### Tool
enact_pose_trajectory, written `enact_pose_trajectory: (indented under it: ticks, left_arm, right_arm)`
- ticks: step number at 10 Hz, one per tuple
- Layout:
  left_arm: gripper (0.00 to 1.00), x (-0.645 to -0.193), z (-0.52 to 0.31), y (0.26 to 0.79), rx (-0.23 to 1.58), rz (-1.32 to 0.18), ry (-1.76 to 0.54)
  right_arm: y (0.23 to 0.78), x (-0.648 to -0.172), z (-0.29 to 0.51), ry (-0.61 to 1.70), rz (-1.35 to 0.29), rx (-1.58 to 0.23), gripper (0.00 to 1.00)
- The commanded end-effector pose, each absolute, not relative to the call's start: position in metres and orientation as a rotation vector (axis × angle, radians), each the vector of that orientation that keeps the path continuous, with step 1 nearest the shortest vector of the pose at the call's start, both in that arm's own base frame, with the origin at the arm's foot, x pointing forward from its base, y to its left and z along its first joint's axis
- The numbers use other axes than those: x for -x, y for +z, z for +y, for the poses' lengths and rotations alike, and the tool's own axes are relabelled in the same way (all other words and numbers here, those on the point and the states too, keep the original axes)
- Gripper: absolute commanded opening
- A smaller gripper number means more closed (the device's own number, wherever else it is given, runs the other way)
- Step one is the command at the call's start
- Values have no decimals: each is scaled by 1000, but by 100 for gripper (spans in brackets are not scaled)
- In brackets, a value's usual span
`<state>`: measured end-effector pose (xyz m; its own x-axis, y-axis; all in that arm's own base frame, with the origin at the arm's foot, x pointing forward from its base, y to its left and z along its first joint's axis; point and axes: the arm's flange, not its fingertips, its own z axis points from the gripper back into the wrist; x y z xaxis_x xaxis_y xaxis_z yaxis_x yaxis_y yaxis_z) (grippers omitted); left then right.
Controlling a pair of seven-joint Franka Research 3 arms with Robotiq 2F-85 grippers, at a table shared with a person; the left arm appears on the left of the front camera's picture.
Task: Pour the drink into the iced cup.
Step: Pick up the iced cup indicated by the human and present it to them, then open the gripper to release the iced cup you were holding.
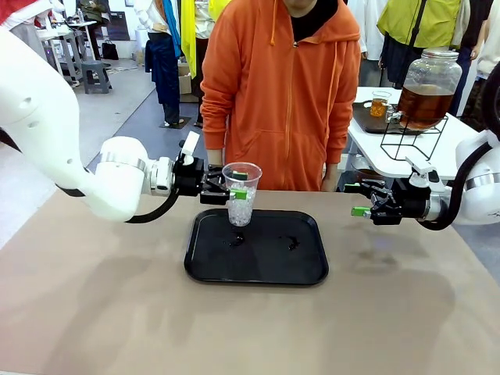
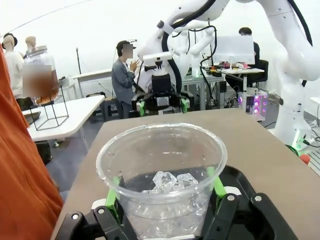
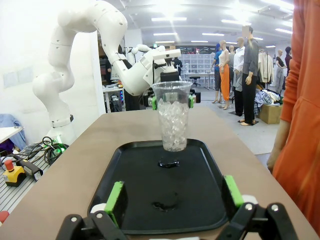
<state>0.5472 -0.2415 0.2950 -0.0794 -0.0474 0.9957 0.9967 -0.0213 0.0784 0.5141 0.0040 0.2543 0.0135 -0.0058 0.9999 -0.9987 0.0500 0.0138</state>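
A clear plastic iced cup [image 1: 241,195] with ice cubes in its lower half is held upright over the far part of the black tray [image 1: 305,266]. My left gripper [image 1: 238,193] is shut on the cup, its green pads [image 2: 114,192] pressing on both sides just below the rim. The cup's base is raised clear of the tray. My right gripper [image 1: 361,199] hangs open and holds nothing, to the right of the tray and pointing at it. The drink [image 1: 426,100] is amber liquid in a lidded glass dispenser jar on a wire stand, on the white side table at the far right.
A person in an orange hoodie [image 1: 285,86] stands at the far edge, right behind the cup. Small wet spots [image 3: 169,163] lie on the tray. A small glass of amber liquid [image 1: 380,103] sits beside the dispenser. The brown tabletop [image 1: 117,312] surrounds the tray.
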Motion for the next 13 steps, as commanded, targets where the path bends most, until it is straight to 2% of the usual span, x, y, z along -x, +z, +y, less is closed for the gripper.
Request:
enact_pose_trajectory:
  ticks: [1,7,13]
  left_arm:
    - [81,-554,-254,318,1114,-1271,-1285]
    - [81,-607,-272,390,1078,-1262,-1257]
    - [81,-598,-265,388,1071,-1278,-1270]
  right_arm:
    - [259,-517,6,1163,-1223,-1185,100]
    - [259,-517,6,1163,-1223,-1185,100]
    - [259,-517,6,1163,-1223,-1185,100]
